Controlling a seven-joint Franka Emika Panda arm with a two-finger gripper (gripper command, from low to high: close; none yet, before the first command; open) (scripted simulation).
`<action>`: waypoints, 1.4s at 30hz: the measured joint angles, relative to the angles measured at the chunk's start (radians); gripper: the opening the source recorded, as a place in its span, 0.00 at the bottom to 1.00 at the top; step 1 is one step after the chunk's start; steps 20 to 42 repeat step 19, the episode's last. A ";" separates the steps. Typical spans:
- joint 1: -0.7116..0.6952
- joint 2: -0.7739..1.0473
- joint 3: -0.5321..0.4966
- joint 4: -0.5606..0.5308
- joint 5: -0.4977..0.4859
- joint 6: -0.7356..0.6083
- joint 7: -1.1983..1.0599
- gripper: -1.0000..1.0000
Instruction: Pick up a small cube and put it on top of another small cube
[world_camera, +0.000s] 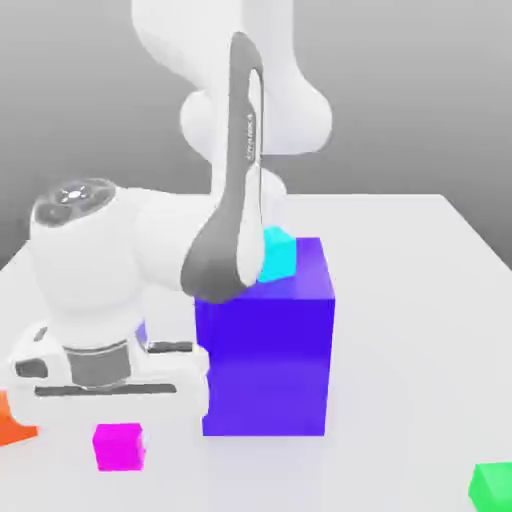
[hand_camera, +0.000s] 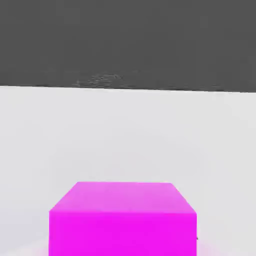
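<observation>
Your gripper (world_camera: 122, 440) is closed on the small magenta cube (world_camera: 118, 448), to the exterior view's left of the blue-violet block (world_camera: 265, 365) and nearer the camera. Keep the grip firm but gentle, lift straight up, and clear the block's near side before you travel sideways

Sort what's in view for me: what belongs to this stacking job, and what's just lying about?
Job:
- magenta cube, the one to stack
- its base, one of the cyan cube, orange cube or green cube; I can't tell which

Just lying about:
- blue block, too big to be either cube
- whichever two small cubes aren't the base
</observation>
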 joint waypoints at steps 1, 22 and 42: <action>0.028 0.002 0.020 0.013 -0.012 -0.011 0.008 0.00; 0.412 0.148 0.240 0.199 -0.180 -0.023 0.114 1.00; 0.412 0.148 0.240 0.199 -0.180 -0.023 0.114 1.00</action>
